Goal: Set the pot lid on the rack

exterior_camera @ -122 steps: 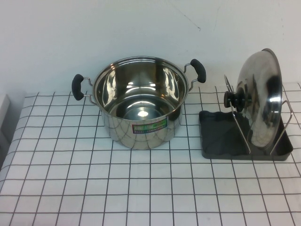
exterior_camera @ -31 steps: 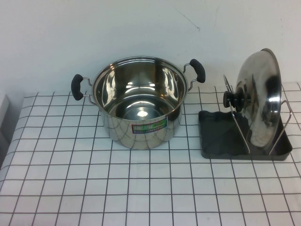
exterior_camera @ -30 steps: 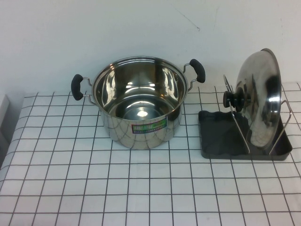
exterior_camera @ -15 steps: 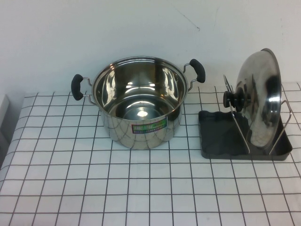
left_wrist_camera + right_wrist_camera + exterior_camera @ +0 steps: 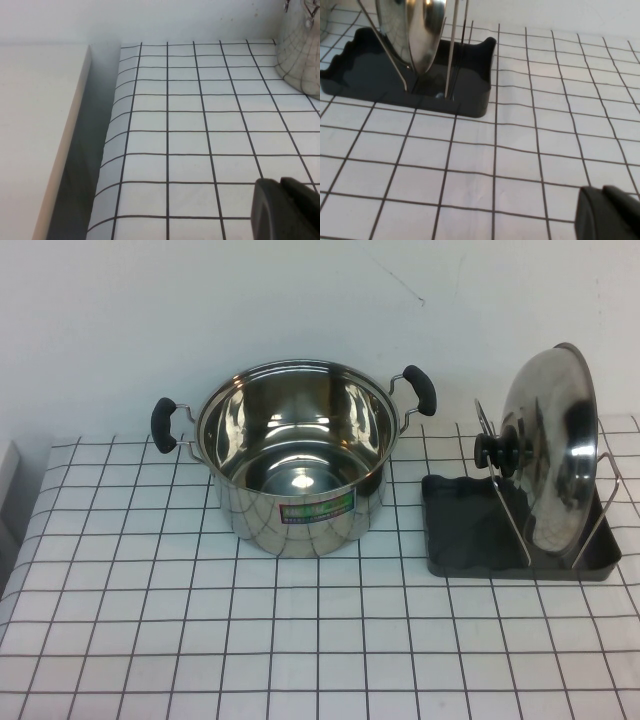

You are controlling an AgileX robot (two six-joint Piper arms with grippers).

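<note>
The shiny pot lid (image 5: pixel 550 445) stands on edge in the wire loops of the dark grey rack (image 5: pixel 470 530) at the table's right, its black knob (image 5: pixel 497 452) facing the pot. In the right wrist view the lid (image 5: pixel 422 30) and rack (image 5: pixel 470 100) show ahead of my right gripper (image 5: pixel 601 190), which is shut, empty, and well apart from them over the checked cloth. My left gripper (image 5: pixel 280 181) is shut and empty over the cloth at the table's left, away from the pot (image 5: pixel 302 55). Neither gripper shows in the high view.
The deep steel pot (image 5: pixel 298 455) with two black handles stands open at the table's back centre. A white ledge (image 5: pixel 35 125) runs beside the table's left edge with a gap between. The white wall is close behind the pot and rack.
</note>
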